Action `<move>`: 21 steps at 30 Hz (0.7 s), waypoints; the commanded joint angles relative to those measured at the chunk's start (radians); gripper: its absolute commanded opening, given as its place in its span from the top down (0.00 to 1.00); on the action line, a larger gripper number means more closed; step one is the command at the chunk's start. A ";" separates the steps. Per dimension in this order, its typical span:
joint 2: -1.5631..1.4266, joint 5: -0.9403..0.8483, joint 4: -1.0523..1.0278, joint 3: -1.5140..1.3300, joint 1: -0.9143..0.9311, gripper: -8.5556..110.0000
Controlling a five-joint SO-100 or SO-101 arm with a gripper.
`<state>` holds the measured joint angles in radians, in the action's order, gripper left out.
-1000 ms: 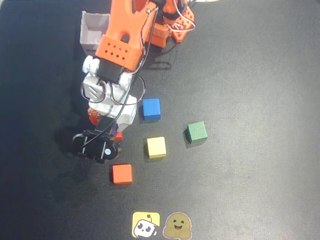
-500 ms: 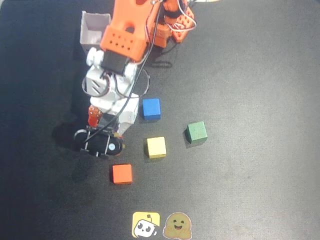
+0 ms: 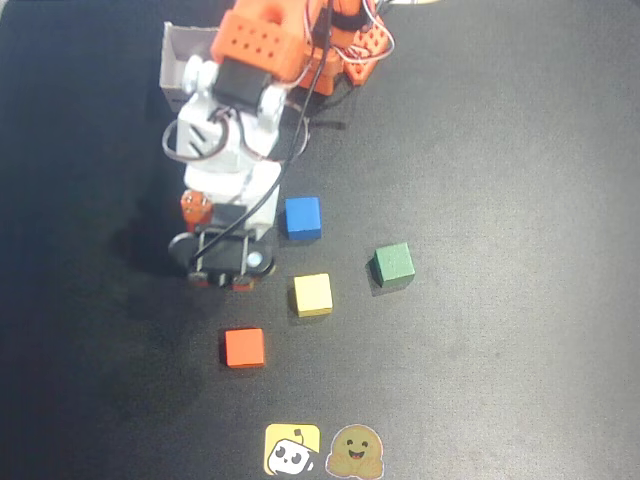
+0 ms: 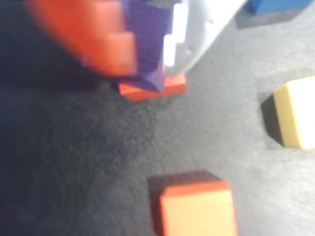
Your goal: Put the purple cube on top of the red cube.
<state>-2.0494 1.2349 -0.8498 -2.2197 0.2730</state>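
Overhead view: arm extends from its base at 12 o'clock toward 6 o'clock, wrist pitched down, gripper [image 3: 222,280] low over the tabletop [image 3: 520,150]. Wrist view: gripper [image 4: 142,59] enters from 11 o'clock, orange finger [image 4: 93,44] and white finger [image 4: 197,34] closing near the purple cube [image 4: 147,39]. Orange finger blurred.

Beneath me spreads a dark charcoal, matte, faintly speckled table mat [image 3: 520,150], evenly lit from above, with soft shadows pooling directly under my wrist.
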 commanded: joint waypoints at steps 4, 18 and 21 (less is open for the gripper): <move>-0.193 0.040 0.018 -0.104 -0.121 0.92; -0.632 0.086 0.021 -0.463 -0.285 0.92; -0.719 0.086 0.020 -0.532 -0.293 0.92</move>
<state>-2.6875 1.3254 -0.8437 -2.7274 -0.0123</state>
